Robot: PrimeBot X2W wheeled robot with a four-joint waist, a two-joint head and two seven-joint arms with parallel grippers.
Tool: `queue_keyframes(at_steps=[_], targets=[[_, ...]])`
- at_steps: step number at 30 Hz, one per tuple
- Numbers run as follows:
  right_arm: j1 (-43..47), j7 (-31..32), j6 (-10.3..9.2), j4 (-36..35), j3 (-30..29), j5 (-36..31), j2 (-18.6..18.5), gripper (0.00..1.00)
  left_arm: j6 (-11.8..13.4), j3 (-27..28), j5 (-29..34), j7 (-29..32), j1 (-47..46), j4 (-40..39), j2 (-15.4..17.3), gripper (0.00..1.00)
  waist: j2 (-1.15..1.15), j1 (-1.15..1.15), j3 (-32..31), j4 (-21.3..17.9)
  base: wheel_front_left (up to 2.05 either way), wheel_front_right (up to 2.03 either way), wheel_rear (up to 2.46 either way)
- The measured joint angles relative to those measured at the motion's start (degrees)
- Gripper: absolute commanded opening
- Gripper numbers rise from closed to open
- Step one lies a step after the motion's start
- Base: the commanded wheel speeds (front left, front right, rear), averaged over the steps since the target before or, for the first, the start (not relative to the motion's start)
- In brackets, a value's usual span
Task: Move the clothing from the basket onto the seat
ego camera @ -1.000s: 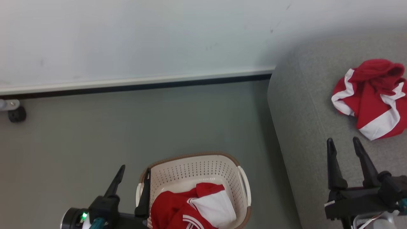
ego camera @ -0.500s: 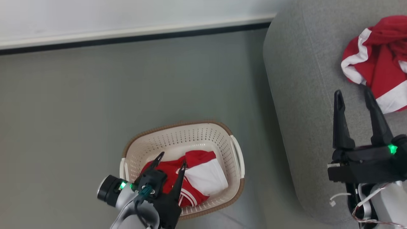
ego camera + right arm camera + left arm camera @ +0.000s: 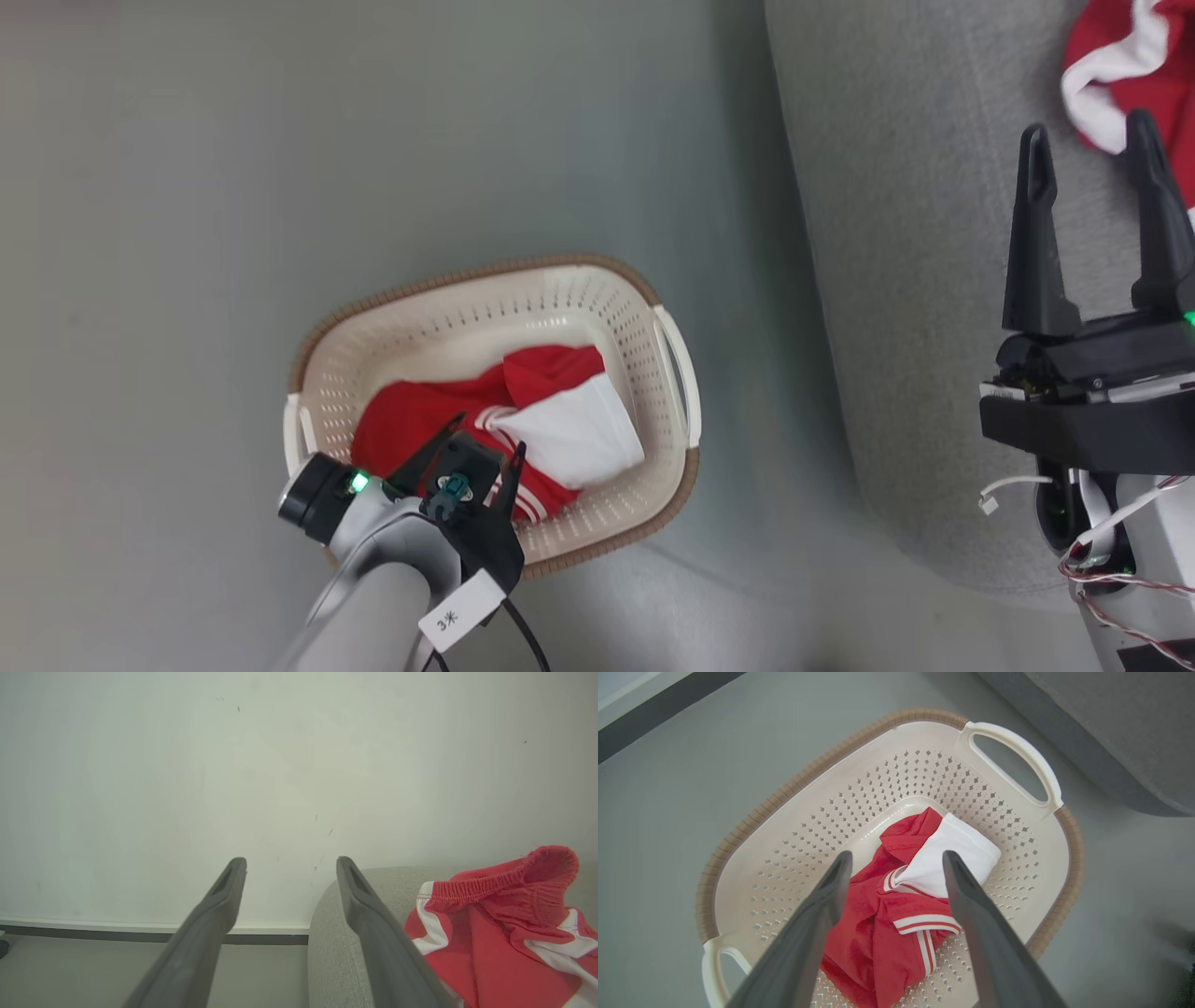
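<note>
A crumpled piece of red clothing with white panels [image 3: 504, 420] [image 3: 906, 905] lies in the cream basket with a brown rim [image 3: 392, 301] [image 3: 752, 816] on the floor. My left gripper [image 3: 490, 446] [image 3: 896, 858] hangs open well above that garment, its fingers [image 3: 971, 905] pointing down into the basket. Another red and white garment [image 3: 1120, 65] [image 3: 509, 924] rests on the grey seat [image 3: 915, 243] [image 3: 345, 952] at the right. Over the seat, near that garment, my right gripper [image 3: 1088, 140] [image 3: 290, 862] is open and holds nothing.
The basket stands on a grey floor [image 3: 187, 187] left of the seat's rounded edge. A pale wall [image 3: 233, 788] with a dark baseboard [image 3: 93, 934] lies beyond the seat. A small white tag [image 3: 457, 611] hangs from my left forearm.
The head camera has tilted down, so wall and baseboard left its view. My left gripper went down toward the clothing inside the basket. Both grippers stayed open.
</note>
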Motion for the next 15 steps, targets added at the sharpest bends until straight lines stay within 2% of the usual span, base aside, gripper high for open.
queue_keyframes(at_steps=[15], targets=[[-4.9,0.5,0.00,-5.0,-0.9,-1.2,-0.5,1.00,0.0,-1.4,2.6,0.5,-10.2,6.7,-0.7,1.00,0.00,0.00,12.2,-0.7,0.00,0.00,0.00]])
